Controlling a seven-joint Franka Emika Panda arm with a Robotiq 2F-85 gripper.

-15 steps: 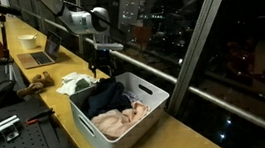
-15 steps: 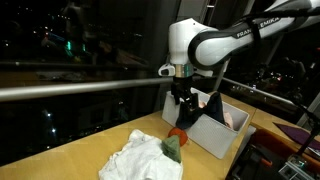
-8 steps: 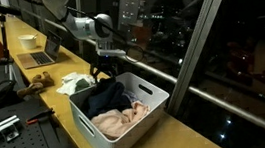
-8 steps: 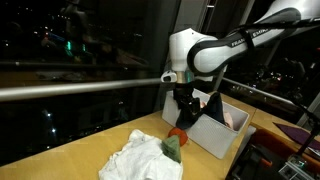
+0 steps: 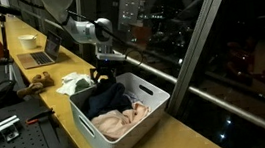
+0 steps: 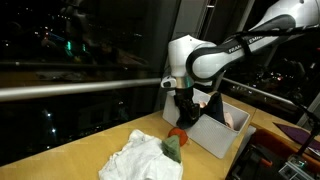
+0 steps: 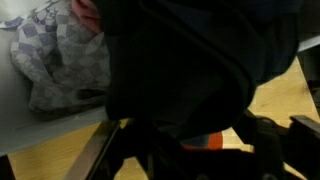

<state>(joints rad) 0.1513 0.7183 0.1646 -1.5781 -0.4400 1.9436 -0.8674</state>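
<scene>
My gripper (image 5: 101, 77) hangs over the near end of a white bin (image 5: 96, 127), right on a dark garment (image 5: 109, 95) draped over the bin's rim. In the wrist view the dark garment (image 7: 190, 60) fills most of the picture, and my fingers (image 7: 266, 140) stand wide apart on either side of its lower fold. A small red and blue patch (image 7: 200, 142) shows under it. In an exterior view the gripper (image 6: 184, 117) sits low at the bin's wall (image 6: 212, 137). Nothing is gripped.
Pink cloth (image 5: 118, 121) and a grey checked cloth (image 7: 55, 55) lie in the bin. A white cloth (image 6: 138, 159), a green one and a round red object (image 6: 174, 146) lie on the wooden table. A laptop (image 5: 38, 58) and a cup (image 5: 28, 41) stand further along. A window runs beside the table.
The gripper has come down a little onto the dark garment at the bin's rim, and its fingers have begun to narrow.
</scene>
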